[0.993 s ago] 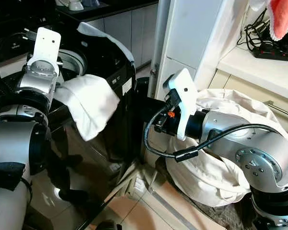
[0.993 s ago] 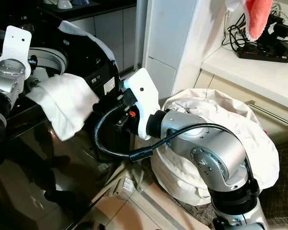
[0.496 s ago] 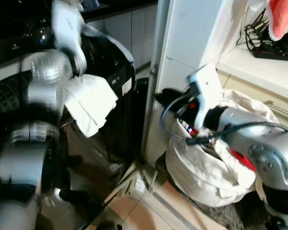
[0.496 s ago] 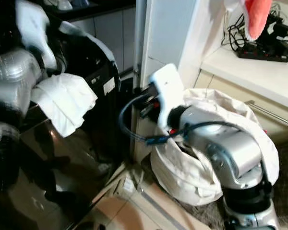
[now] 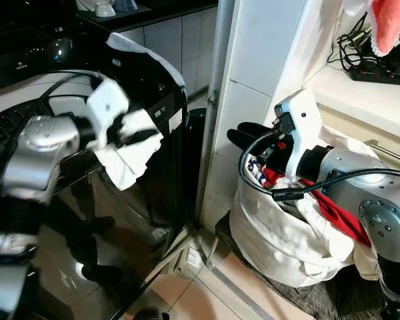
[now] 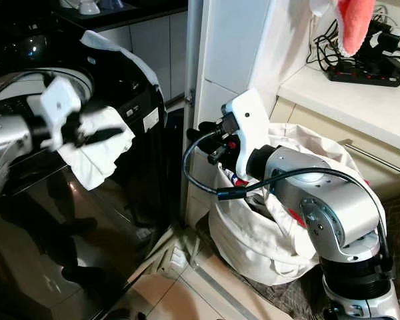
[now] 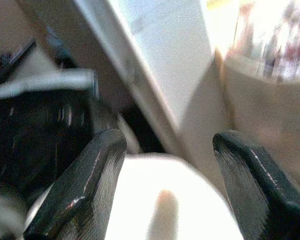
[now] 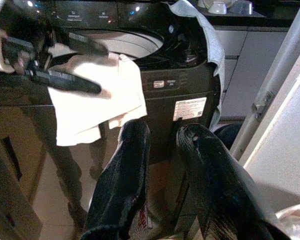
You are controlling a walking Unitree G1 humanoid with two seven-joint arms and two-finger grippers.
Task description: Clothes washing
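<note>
White cloth (image 5: 128,148) is draped over the front rim of the black top-loading washing machine (image 5: 161,87), hanging down its glossy front. The left pincer (image 5: 135,131) is held over the cloth, fingers spread apart; in the left wrist view the cloth (image 7: 160,200) is seen between and below the two fingers (image 7: 85,185), not clamped. A second pale cloth (image 6: 113,50) is laid along the machine's far rim.

The right pincer (image 5: 243,137) is poised above the white laundry bag (image 5: 280,240), just beside the white cabinet (image 5: 253,60), fingers slightly apart and nothing gripped between them. Red fabric (image 5: 333,210) is seen inside the bag. The bag is set on the floor between machine and counter (image 5: 367,87). A power strip (image 5: 380,70) with cables is noted on the counter, a pink cloth (image 5: 390,23) hanging above.
</note>
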